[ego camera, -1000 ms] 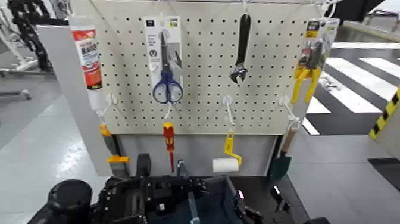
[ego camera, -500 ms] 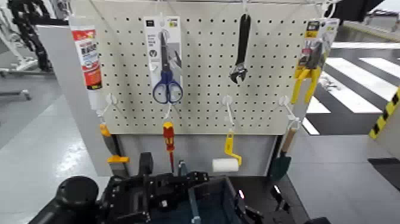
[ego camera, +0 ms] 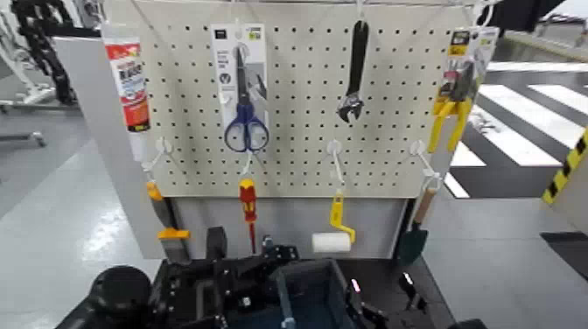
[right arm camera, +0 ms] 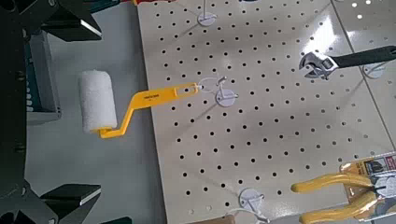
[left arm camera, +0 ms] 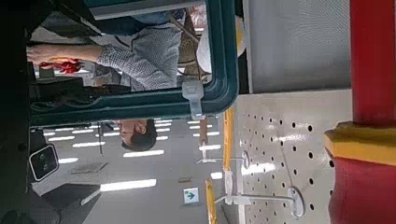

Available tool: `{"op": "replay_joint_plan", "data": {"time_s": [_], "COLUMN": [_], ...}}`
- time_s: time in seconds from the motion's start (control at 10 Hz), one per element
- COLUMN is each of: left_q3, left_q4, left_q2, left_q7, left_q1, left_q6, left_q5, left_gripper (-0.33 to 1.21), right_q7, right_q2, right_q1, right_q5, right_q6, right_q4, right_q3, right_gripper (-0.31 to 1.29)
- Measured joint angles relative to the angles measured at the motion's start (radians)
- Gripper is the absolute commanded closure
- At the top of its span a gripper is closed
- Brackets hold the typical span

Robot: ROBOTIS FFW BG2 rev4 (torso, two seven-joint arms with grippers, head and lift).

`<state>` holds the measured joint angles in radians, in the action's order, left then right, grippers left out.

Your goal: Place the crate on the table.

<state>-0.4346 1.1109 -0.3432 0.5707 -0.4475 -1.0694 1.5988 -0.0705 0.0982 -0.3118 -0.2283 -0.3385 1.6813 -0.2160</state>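
Observation:
The dark blue-grey crate [ego camera: 308, 289] sits low in the head view, in front of the pegboard's lower panel, between my two arms. Its thin handle bar [ego camera: 283, 302] runs along its left edge. My left gripper [ego camera: 229, 284] is against the crate's left side, and the left wrist view shows the crate's rim [left arm camera: 220, 56] close up. My right gripper [ego camera: 378, 313] is at the crate's right side. In the right wrist view its black fingers [right arm camera: 73, 21] stand wide apart beside the crate's end wall [right arm camera: 39, 79]. The black table [ego camera: 389, 276] shows only as a dark strip.
Tools hang on the cream pegboard [ego camera: 297, 149]: scissors [ego camera: 245, 96], a wrench [ego camera: 354, 70], yellow pliers [ego camera: 453, 109], a red screwdriver [ego camera: 248, 210] and a yellow paint roller [ego camera: 332, 236]. A grey side panel [ego camera: 105, 149] stands at the left. A person [left arm camera: 140, 56] is visible beyond the crate.
The crate has stayed in place and my left gripper has opened. The right arm has hardly moved.

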Motion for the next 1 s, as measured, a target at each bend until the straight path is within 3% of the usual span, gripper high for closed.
{"op": "replay_joint_plan", "data": {"time_s": [0.2,0.3,0.5,0.7,1.0], "left_q3": [0.030,0.065,0.164,0.249,0.355], "left_q4": [0.026,0.065,0.192,0.322,0.519], "left_q2": [0.005,0.007,0.024,0.049,0.061], "left_q7": [-0.012,-0.062,-0.185,-0.245,-0.323], "left_q1": [0.029,0.058,0.153,0.246,0.375], "left_q6": [0.011,0.025,0.058,0.073,0.104], "left_q5": [-0.018,-0.032,-0.037,-0.072,-0.187], "left_gripper": [0.05,0.05,0.05,0.10,0.11], "right_q7": [0.000,0.000,0.000,0.000,0.000], "right_q2": [0.000,0.000,0.000,-0.001,-0.001], "right_q1": [-0.001,-0.002,-0.004,-0.006,-0.007], "right_q5": [0.000,0.000,0.000,0.000,0.000], "right_q6": [0.001,0.001,0.003,0.003,0.007], "right_q4": [0.000,0.001,0.002,0.003,0.007], "right_q3": [0.001,0.002,0.004,0.006,0.009], "right_gripper": [0.15,0.15,0.15,0.15,0.15]}}
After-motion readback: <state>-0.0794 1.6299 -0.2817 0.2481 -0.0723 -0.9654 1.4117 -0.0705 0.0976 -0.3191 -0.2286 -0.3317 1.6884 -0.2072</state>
